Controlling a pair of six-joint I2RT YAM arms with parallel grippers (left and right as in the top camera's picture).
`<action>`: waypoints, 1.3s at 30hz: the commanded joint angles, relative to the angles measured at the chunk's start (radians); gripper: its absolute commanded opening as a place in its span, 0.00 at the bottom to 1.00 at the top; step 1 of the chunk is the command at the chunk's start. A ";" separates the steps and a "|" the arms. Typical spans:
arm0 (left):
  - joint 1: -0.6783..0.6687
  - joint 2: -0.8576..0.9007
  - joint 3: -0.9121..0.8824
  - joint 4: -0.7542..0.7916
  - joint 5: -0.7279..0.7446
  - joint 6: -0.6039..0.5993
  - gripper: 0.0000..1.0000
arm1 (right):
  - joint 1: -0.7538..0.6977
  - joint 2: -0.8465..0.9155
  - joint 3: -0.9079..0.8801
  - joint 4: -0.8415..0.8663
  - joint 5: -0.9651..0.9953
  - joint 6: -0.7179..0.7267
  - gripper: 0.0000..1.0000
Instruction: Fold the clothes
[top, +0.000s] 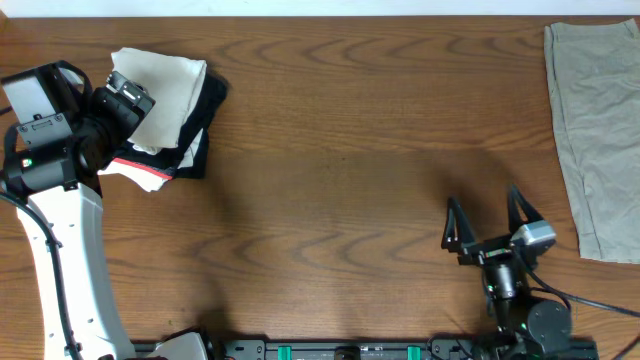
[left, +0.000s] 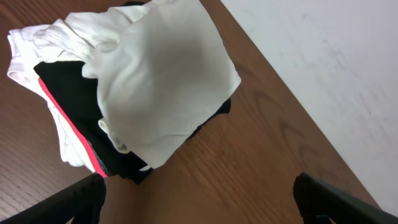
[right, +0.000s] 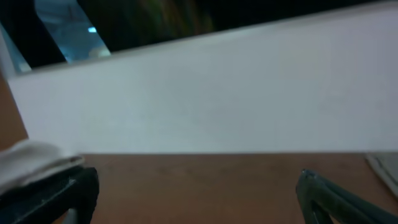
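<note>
The white T-shirt (top: 165, 85) lies folded on top of a pile at the table's far left; its lettering is hidden. In the left wrist view it (left: 168, 81) rests on a black garment. My left gripper (top: 130, 100) hovers at the pile's left side. In its wrist view the fingers (left: 199, 202) are wide open and empty over bare wood, just short of the pile. My right gripper (top: 482, 200) is open and empty at the front right, and its wrist view (right: 196, 199) shows table and a white wall between the fingers.
A black folded garment with a red edge (top: 200, 140) (left: 68, 118) lies under the T-shirt, with another white cloth (top: 140, 175) (left: 37, 43) beneath. A flat olive-grey cloth (top: 595, 130) lies along the right edge. A white wall (right: 217, 93) borders the table's far side.
</note>
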 joint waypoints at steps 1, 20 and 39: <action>0.000 0.002 -0.005 -0.001 0.001 -0.002 0.98 | -0.022 -0.007 -0.022 -0.027 0.040 0.003 0.99; 0.000 0.002 -0.005 -0.001 0.001 -0.002 0.98 | -0.038 -0.005 -0.022 -0.254 0.016 0.026 0.99; 0.000 0.002 -0.005 -0.001 0.001 -0.002 0.98 | -0.038 -0.004 -0.022 -0.254 0.016 0.026 0.99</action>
